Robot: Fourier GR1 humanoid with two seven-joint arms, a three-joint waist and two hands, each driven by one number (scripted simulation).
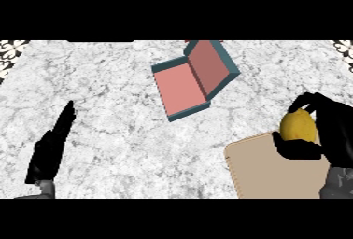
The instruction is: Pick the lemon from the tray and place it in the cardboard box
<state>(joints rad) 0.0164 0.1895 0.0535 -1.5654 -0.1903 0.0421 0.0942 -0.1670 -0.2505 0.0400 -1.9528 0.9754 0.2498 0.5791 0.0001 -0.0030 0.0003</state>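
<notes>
The right hand (331, 133) has its fingers curled round the lemon (299, 126), held over the upper right corner of the tan tray (272, 168), its long axis upright and tilted slightly right. The open cardboard box (193, 79) lies well up-left of the tray on the marble surface (117, 93). The left hand (50, 149) rests far left of the tray, fingers straight and together.

I stand in a kitchen: a grey-white marbled stone table (124, 140) spreads below me, patterned tile (10, 49) showing at its far corners.
</notes>
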